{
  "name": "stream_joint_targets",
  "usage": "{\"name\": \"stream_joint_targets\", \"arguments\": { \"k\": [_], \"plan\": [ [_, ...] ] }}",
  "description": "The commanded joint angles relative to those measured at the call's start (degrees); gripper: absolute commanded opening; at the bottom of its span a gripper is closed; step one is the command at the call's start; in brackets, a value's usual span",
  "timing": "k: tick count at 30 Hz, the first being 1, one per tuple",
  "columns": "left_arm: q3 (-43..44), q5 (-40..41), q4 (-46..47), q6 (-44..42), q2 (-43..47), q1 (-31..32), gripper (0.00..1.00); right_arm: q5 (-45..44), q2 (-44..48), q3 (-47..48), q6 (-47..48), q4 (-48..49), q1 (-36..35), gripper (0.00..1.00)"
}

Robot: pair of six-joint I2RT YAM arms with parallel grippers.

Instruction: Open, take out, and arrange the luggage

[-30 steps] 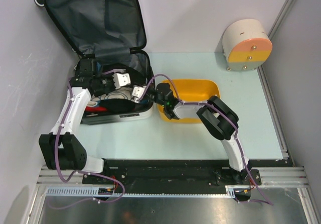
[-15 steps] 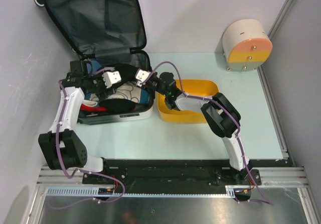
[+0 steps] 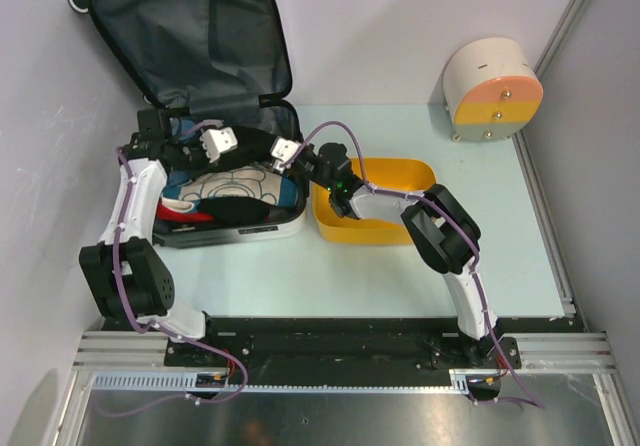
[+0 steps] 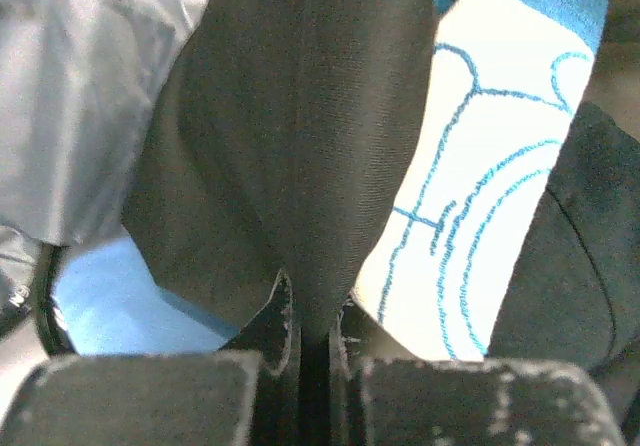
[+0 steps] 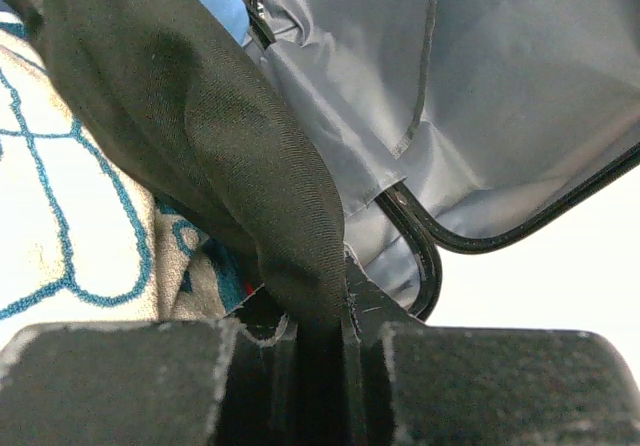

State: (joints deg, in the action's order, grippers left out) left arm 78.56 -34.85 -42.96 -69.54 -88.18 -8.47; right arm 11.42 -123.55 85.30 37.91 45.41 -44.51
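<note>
The luggage (image 3: 232, 228) lies open at the back left, its grey-lined lid (image 3: 190, 36) leaning on the wall. The lower half holds a white towel with blue lines (image 3: 228, 183), dark clothing and something red. My left gripper (image 3: 236, 139) and right gripper (image 3: 273, 149) hover over the rear of the lower half. Both are shut on one black cloth (image 3: 254, 141) stretched between them. In the left wrist view my gripper (image 4: 310, 316) pinches the cloth (image 4: 300, 146) above the towel (image 4: 480, 166). In the right wrist view my gripper (image 5: 320, 316) pinches the cloth (image 5: 200, 136) beside the lid lining (image 5: 500, 86).
A yellow plastic basket (image 3: 425, 174) stands just right of the suitcase, under my right arm. A round cream-and-orange drawer box (image 3: 492, 91) sits at the back right. Walls close in on the left and behind the lid.
The right gripper has risen a little with the black cloth. It also moved back. The left one moved mostly to the left.
</note>
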Motion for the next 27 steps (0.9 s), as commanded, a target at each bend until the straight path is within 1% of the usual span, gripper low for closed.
{"name": "stream_joint_targets", "arguments": {
  "k": [1, 6, 9, 10, 12, 13, 15, 16, 18, 19, 21, 22, 25, 27],
  "plan": [
    [4.0, -6.9, 0.9, 3.0, 3.5, -0.3, 0.0, 2.1, 5.6, 2.5, -1.3, 4.1, 1.8, 0.0],
    [7.0, -8.4, 1.0, 8.5, 6.3, 0.6, 0.0, 5.4, 9.9, 1.6, -2.1, 1.8, 5.3, 0.0],
    [6.8, -8.2, 0.9, 9.5, 9.3, 3.8, 0.0, 7.2, 13.8, 0.6, -2.1, -0.1, 7.5, 0.0],
    [6.9, -8.0, 0.9, 9.9, 10.5, 5.7, 0.0, 7.6, 14.8, -0.2, -2.1, -1.4, 8.1, 0.0],
    [8.1, -6.8, 1.0, 12.3, 11.0, 7.8, 0.0, 9.1, 18.1, -1.0, -2.4, -3.1, 9.9, 0.0],
    [8.8, -6.4, 1.0, 13.2, 11.3, 10.2, 0.0, 9.7, 19.0, -1.5, -2.3, -5.0, 10.4, 0.0],
    [10.8, -5.5, 1.0, 16.0, 11.4, 12.1, 0.0, 11.4, 22.8, -3.0, -2.7, -7.4, 11.5, 0.0],
    [11.5, -5.2, 1.0, 16.7, 11.5, 14.1, 0.0, 12.0, 24.2, -3.5, -2.8, -10.4, 12.9, 0.0],
    [12.9, -4.5, 1.0, 18.5, 11.9, 16.2, 0.0, 14.6, 26.9, -4.4, -3.1, -14.3, 14.3, 0.0],
    [13.0, -4.2, 0.9, 18.9, 12.5, 18.6, 0.0, 15.3, 29.8, -4.6, -3.1, -18.5, 15.8, 0.0],
    [12.9, -3.0, 1.0, 19.5, 13.2, 21.5, 0.0, 16.4, 32.8, -5.5, -2.8, -22.7, 17.1, 0.0],
    [12.8, -1.7, 1.0, 19.5, 14.0, 24.3, 0.0, 17.0, 35.7, -6.1, -2.7, -26.2, 17.7, 0.0],
    [12.7, 0.6, 1.0, 20.9, 14.3, 29.2, 0.0, 18.4, 42.1, -9.6, -2.0, -31.3, 20.6, 0.0],
    [12.8, 1.0, 1.1, 22.4, 14.0, 31.3, 0.0, 18.9, 44.6, -12.0, -1.4, -33.7, 22.7, 0.0]
  ]
}}
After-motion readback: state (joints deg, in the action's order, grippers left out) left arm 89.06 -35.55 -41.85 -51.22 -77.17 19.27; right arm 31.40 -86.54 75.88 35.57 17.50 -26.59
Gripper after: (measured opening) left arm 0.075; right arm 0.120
